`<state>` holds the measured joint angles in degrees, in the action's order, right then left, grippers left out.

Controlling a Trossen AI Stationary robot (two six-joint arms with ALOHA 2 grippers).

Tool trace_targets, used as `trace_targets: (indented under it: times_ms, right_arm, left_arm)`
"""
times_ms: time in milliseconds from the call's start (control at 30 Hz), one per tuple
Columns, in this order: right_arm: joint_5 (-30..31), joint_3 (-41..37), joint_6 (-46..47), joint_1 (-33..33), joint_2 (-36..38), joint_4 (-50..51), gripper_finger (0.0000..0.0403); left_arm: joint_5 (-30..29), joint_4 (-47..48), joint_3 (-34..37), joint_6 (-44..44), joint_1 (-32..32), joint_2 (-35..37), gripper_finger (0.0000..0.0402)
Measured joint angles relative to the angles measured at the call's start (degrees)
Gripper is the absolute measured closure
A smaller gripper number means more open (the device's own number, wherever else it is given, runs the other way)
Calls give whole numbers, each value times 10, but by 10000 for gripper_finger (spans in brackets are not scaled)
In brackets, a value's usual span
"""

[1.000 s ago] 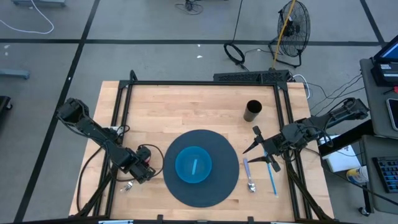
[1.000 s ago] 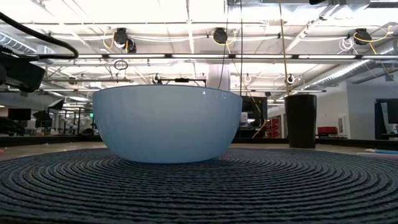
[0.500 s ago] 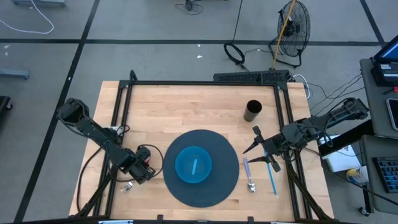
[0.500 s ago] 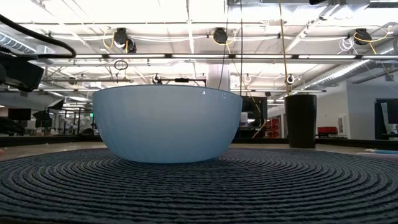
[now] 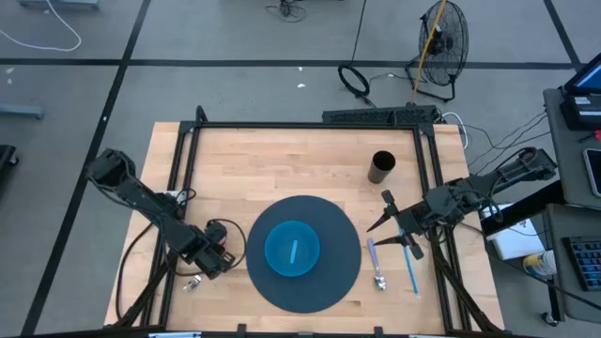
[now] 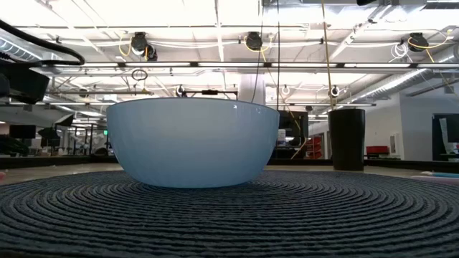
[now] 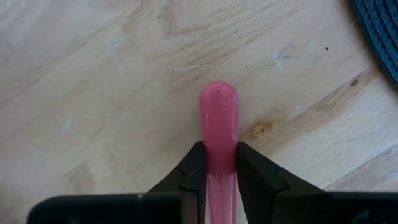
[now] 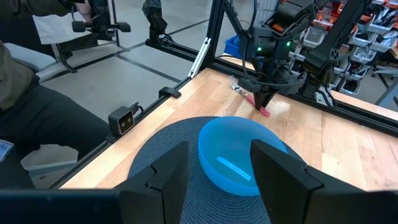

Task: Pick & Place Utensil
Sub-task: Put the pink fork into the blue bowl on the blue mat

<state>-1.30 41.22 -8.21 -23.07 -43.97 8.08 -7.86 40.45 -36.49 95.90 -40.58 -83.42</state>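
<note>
A: Anything changed in the last second?

B: Very little. Left gripper point(image 7: 219, 163) shifted only slightly, low at the table's left side, just beside the dark mat point(image 5: 343, 253). Fingers closed narrow on the pink utensil point(image 7: 218, 115), same as half a second ago. Right gripper point(image 5: 380, 212) not moved at all, fingers spread wide, holding nothing, waiting near the mat's right edge.

A: Meaning for the task?

B: Probably grasp finished, lift not yet begun. Pink utensil low over the bare wood, maybe touching it; hard to tell. Likely next: raise and carry toward the blue bowl point(image 5: 274, 252) in the middle of the mat. Already one pale blue piece point(image 5: 293, 250) lying inside.

A: Difference between the views?

B: From the left wrist, clear sight of the grip: rounded pink end sticking out past both fingers. From above, pink hardly visible under the arm, only its silver tines point(image 5: 192, 282) just beside. From the right wrist, seen across the bowl: pink fork handle low along the wood, silver tines at the other end. From table height, only bowl, mat and black cup point(image 6: 346, 138), plus utensil ends at the right edge. Only from above in full: spoon point(image 5: 376, 266) and blue utensil point(image 5: 412, 269) near the right gripper.
</note>
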Motion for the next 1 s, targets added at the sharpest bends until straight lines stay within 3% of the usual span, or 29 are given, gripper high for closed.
trace_targets:
  times_ms: [233, 1000]
  right_arm:
    - [0, 0, 0, 0, 0, 0, 238]
    - [0, 0, 0, 0, 0, -1, 238]
  left_arm:
    - [-29, 7, -14, -9, 1, -1, 324]
    - [-125, 31, -16, -12, 0, 1, 338]
